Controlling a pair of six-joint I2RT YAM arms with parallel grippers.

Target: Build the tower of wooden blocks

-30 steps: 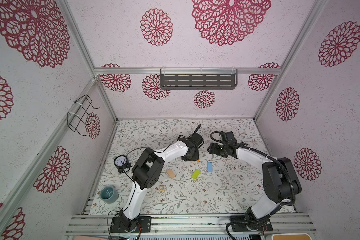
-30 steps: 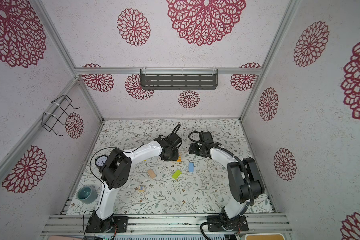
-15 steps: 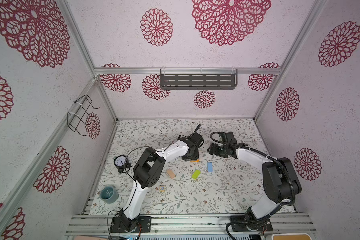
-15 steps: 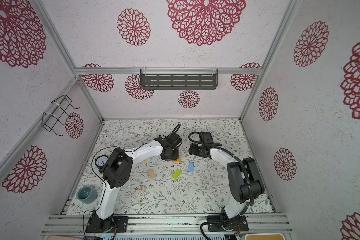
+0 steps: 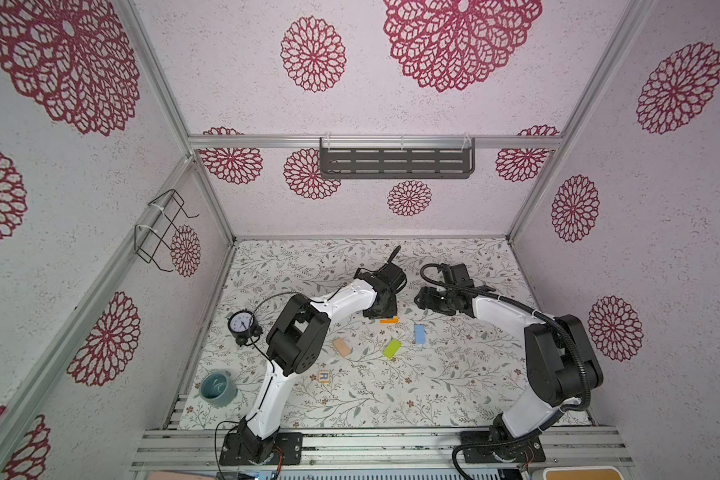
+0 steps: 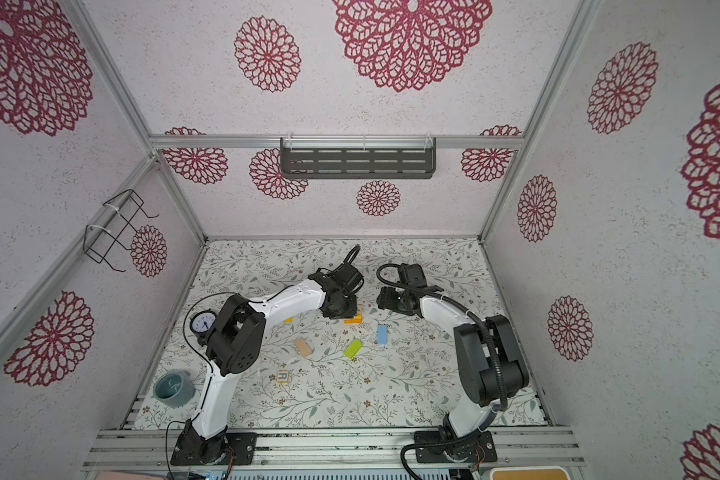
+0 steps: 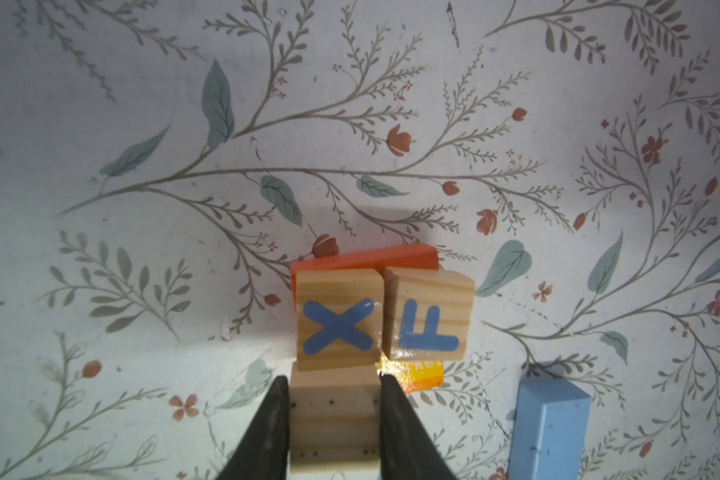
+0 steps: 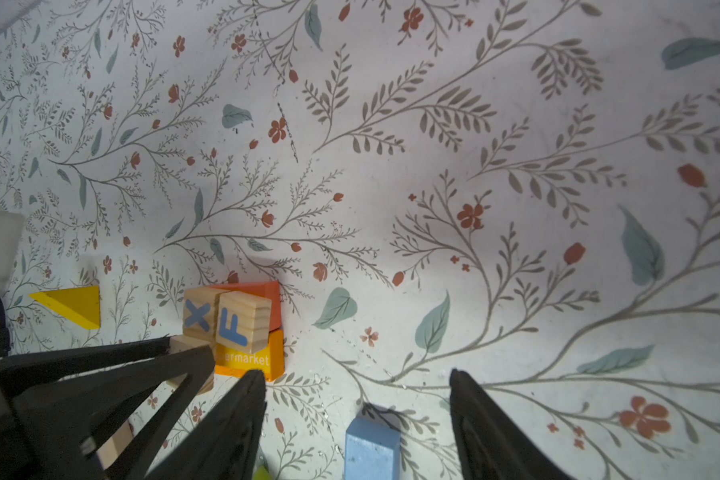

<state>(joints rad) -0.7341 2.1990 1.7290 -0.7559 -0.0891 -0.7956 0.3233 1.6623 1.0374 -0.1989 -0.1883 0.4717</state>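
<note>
The tower (image 6: 353, 318) is barely begun, standing mid-mat toward the far side. An orange block (image 7: 364, 259) and a yellow block (image 7: 422, 374) lie flat on the floral mat (image 5: 454, 382). On them sit an X cube (image 7: 337, 318) and an F cube (image 7: 427, 318), side by side, the F cube slightly askew.

The left gripper (image 7: 333, 380) is clamped on a plain wood block (image 7: 333, 419), held just beside the X cube; contact cannot be told. The right gripper (image 8: 354, 374) hangs nearby, jaws wide and empty, over a light blue block (image 8: 371, 449). A lime green block (image 5: 392, 348) and tan block (image 5: 341, 347) lie loose.

The step appears to be adding the plain block. Next, it likely needs releasing where it is, beside the X cube.
</note>
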